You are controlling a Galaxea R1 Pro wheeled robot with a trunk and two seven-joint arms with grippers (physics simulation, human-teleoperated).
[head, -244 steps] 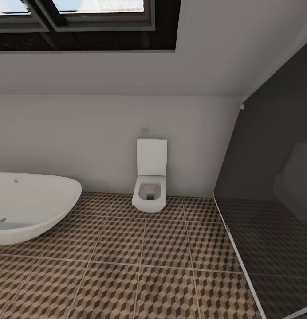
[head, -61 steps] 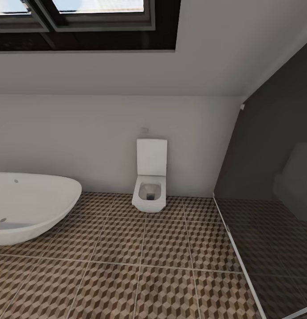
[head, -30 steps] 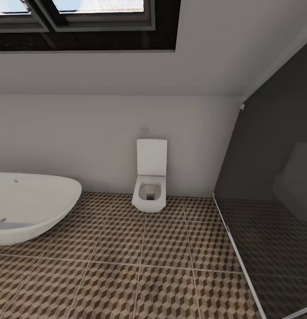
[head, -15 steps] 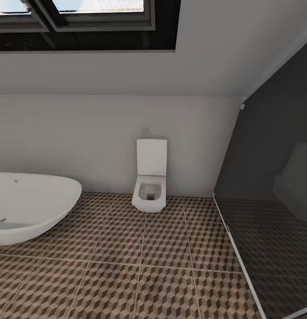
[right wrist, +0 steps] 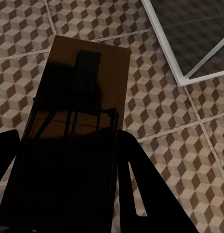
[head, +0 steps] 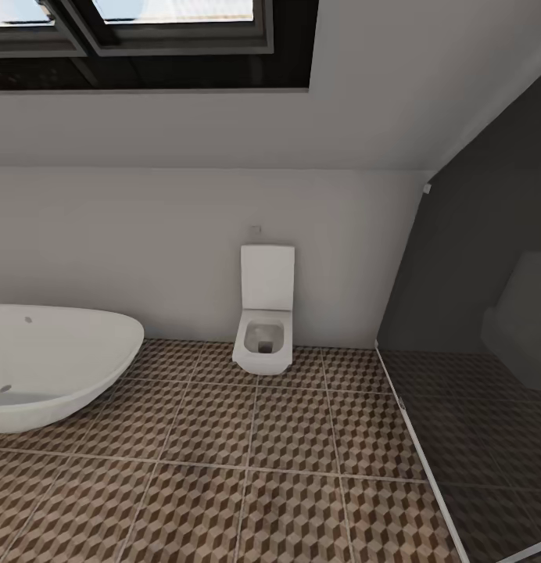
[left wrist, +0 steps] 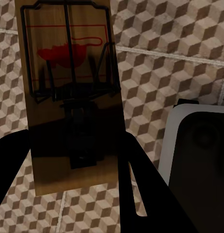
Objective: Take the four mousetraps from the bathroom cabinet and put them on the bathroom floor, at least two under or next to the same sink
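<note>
1. Each arm's carrying a trap over the bathroom floor (head: 286, 438): the left gripper (left wrist: 68, 160) is clamped on a mousetrap (left wrist: 68, 87), and the right gripper (right wrist: 63, 174) is closed on a second mousetrap (right wrist: 78, 111).
2. To do this well, I'd find the sink first, then set both flat on the tiles right beside it.
3. Ahead there's a toilet (head: 264, 317) at the far wall, a tub (head: 51, 367) on the left and a glass screen (head: 474, 375) on the right.
4. The right trap's near end is lost in shadow.
</note>
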